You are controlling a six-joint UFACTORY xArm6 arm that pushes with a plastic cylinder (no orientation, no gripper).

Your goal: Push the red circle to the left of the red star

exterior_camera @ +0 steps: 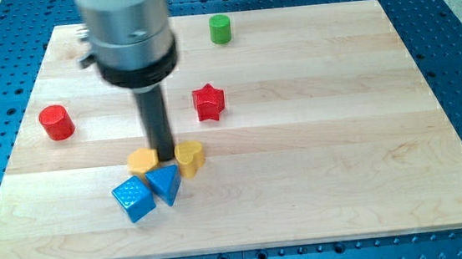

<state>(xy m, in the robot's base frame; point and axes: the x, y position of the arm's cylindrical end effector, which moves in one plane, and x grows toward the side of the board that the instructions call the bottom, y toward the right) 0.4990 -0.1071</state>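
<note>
The red circle, a short stiff cylinder that looks light and should slide easily over the wooden desk, sits near the view's left edge, well apart from the red star (already on its left side, though far off). Nearest the view's bottom lie a blue cube and a blue triangle; just behind them my tip stands between two yellow blocks, and a green cylinder sits farthest. There are no jaws, so I would press its left wall, rightward.
</note>
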